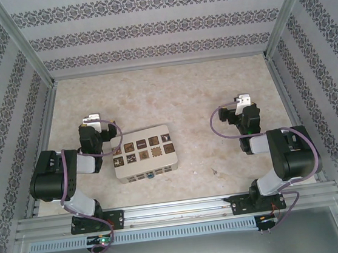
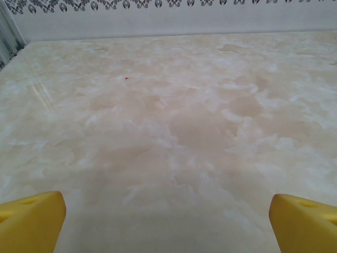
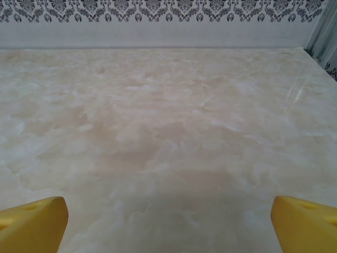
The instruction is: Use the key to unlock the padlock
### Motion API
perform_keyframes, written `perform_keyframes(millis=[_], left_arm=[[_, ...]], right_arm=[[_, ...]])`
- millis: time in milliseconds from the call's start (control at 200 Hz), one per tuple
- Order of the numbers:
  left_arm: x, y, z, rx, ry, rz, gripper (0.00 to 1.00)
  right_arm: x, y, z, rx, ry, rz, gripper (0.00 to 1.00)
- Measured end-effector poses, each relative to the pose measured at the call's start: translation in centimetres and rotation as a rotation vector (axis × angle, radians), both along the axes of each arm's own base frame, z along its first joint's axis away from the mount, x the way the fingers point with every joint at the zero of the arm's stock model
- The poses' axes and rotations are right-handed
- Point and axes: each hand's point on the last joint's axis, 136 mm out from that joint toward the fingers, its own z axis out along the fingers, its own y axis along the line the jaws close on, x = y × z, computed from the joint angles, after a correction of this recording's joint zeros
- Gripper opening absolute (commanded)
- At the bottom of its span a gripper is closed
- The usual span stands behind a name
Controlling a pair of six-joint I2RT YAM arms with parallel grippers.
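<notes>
The spread, empty left claw (image 2: 167, 208) and right claw (image 3: 168, 208) faced the beige marbled bench (image 1: 202, 92), so either might miss the tiny blue padlock (image 1: 152, 175)

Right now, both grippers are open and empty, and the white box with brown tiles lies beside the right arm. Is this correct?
Not quite. The top external view shows the white box with brown tiles lying beside the left arm, not the right. The rest holds: the left gripper and the right gripper are both open and empty.
</notes>
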Motion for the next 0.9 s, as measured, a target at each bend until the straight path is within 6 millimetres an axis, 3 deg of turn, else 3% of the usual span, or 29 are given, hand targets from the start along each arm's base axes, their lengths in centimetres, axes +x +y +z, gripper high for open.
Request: perform_keyframes(millis=[345,440,570,779,899], left_arm=[[-0.5,0.3,-0.1,0.004,0.003,0.015,0.99],[-1.0,0.4,0.8,0.004,-0.011,0.021,0.99],[-1.4,0.5,4.5,0.001,-0.083,0.028,0.99],[-2.4,0.8,10.9,-0.06,-0.151,0.064,0.99],[-3.2,0.5,14.7,-0.13,-0.148,0.067,0.99]], right_arm=[[0.0,0.0,0.0,0.001,0.0,-0.001,0.98],[-0.1,-0.1,0.1,0.001,0.0,-0.009,0.98],[-0.3,-0.2,1.7,0.001,-0.027,-0.012,0.99],[-1.5,-0.2,6.3,0.026,-0.085,-0.018,0.99],[-2.1,0.4,9.6,0.126,-0.09,-0.012,0.98]])
